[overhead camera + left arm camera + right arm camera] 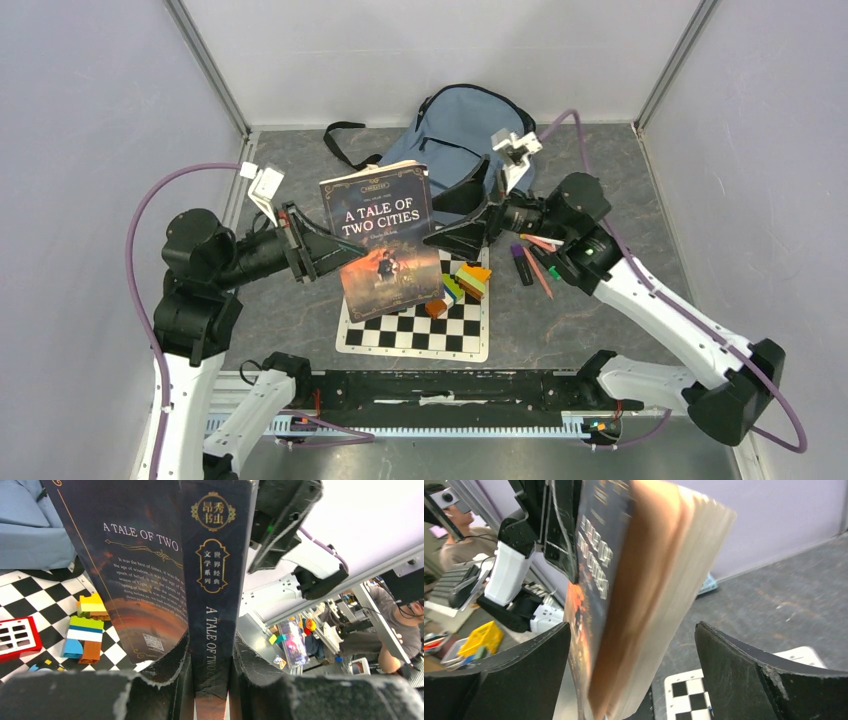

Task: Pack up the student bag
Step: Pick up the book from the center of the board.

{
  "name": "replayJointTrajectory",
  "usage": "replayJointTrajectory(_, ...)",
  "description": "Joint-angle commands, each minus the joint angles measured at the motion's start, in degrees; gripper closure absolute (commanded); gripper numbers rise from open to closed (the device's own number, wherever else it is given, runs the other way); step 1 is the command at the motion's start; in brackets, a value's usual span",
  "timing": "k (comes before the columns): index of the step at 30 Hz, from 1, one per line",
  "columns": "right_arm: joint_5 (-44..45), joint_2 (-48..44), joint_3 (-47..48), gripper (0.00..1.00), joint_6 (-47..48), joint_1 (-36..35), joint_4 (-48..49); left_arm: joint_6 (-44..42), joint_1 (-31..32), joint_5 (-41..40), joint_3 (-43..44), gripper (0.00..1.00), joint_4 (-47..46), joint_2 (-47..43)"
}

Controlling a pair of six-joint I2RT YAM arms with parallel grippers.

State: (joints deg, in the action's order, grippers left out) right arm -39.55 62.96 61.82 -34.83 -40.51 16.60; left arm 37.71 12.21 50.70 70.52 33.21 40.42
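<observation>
**Book held in mid-air between both arms, bag waiting behind**

My left gripper (318,252) is clamped on the spine of the book (385,235), A Tale of Two Cities. It holds the book clear of the chessboard (420,325) with the front cover tilted up toward the overhead camera. In the left wrist view the spine sits squarely between the two pads, so I judge the grip secure.

My right gripper (462,225) is spread wide and straddles the opposite edge, the page side. In its own camera the pages hang between the fingers, with clear space on one side. It is not gripping anything. I read this as a handover or a two-handed steadying, because the right arm is nearer the bag.

The student bag (455,125) lies at the back of the table, just behind the right wrist. I cannot tell from here whether its main zip is open.

Both forearms are level and point inward at each other. The left elbow is folded tight. The right arm stretches diagonally over the toy blocks (465,282) and pens (530,262).
</observation>
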Motion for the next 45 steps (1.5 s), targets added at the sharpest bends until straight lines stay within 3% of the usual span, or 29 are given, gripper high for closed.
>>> replayJointTrajectory(1,-6.69,3.74,-2.60,0.02,-6.76,-1.70,8.10,-0.71,-0.17,5.47,0.69,0.98,-11.46,-1.36)
replayJointTrajectory(5,-10.84,6.68,-1.40,0.02,-8.19,-5.78,9.56,-1.00,-0.17,5.80,0.41,0.98,-12.74,-1.18)
replayJointTrajectory(8,-12.76,7.14,-4.38,0.02,-15.72,-6.77,20.04,-1.85,-0.17,5.91,0.24,0.98,-12.83,-0.87)
replayJointTrajectory(9,-13.22,7.05,-5.58,0.06,-18.69,-6.72,25.15,-2.43,-0.17,5.76,0.23,0.98,-12.27,-0.63)
replayJointTrajectory(10,-13.43,7.00,-6.43,0.12,-21.25,-6.69,28.20,-3.41,-0.17,5.37,0.31,0.98,-11.31,-0.38)
replayJointTrajectory(13,-12.57,6.52,-6.49,0.46,-21.97,-6.58,28.27,-5.99,-0.17,3.58,0.49,0.98,-8.66,0.21)
replayJointTrajectory(17,-6.89,4.33,-6.30,0.91,-17.34,-4.35,18.39,-7.90,-0.17,-0.02,-0.12,0.98,-6.68,0.89)
replayJointTrajectory(18,-5.08,3.63,-6.07,0.99,-14.89,-3.24,15.01,-8.75,-0.17,-1.73,-0.21,0.92,-5.46,1.21)
replayJointTrajectory(20,-0.58,2.07,-4.67,1.00,-9.74,-1.50,6.13,-10.04,-0.17,-4.30,-0.61,0.85,-3.44,2.20)
replayJointTrajectory(22,3.87,0.79,-3.16,1.00,-5.19,-0.27,-0.43,-10.22,-0.17,-6.16,-1.61,0.55,-2.82,3.09)
replayJointTrajectory(24,6.86,-0.01,-1.84,1.00,-2.05,0.70,-3.86,-9.88,-0.17,-7.93,-3.04,0.37,-3.40,4.05)
replayJointTrajectory(26,9.80,-0.41,-0.63,1.00,0.48,1.74,-7.22,-8.54,-0.17,-10.67,-4.55,0.08,-4.18,5.08)
replayJointTrajectory(27,11.22,-0.18,0.18,1.00,1.65,2.61,-9.51,-8.18,-0.17,-12.16,-5.22,0.01,-4.39,5.71)
replayJointTrajectory(34,20.65,2.83,7.23,1.00,11.68,15.27,-24.07,1.94,-0.17,-20.69,-14.95,0.00,-15.79,10.81)
replayJointTrajectory(38,19.74,5.56,10.71,1.00,14.06,24.51,-26.38,7.77,0.12,-22.54,-18.83,0.00,-23.23,16.58)
replayJointTrajectory(40,16.68,7.11,12.60,1.00,13.84,28.86,-26.16,9.38,0.79,-23.36,-19.04,0.00,-25.82,20.09)
replayJointTrajectory(45,18.53,11.06,16.50,1.00,17.11,35.83,-26.75,12.59,5.78,-30.61,-14.79,0.00,-27.81,31.47)
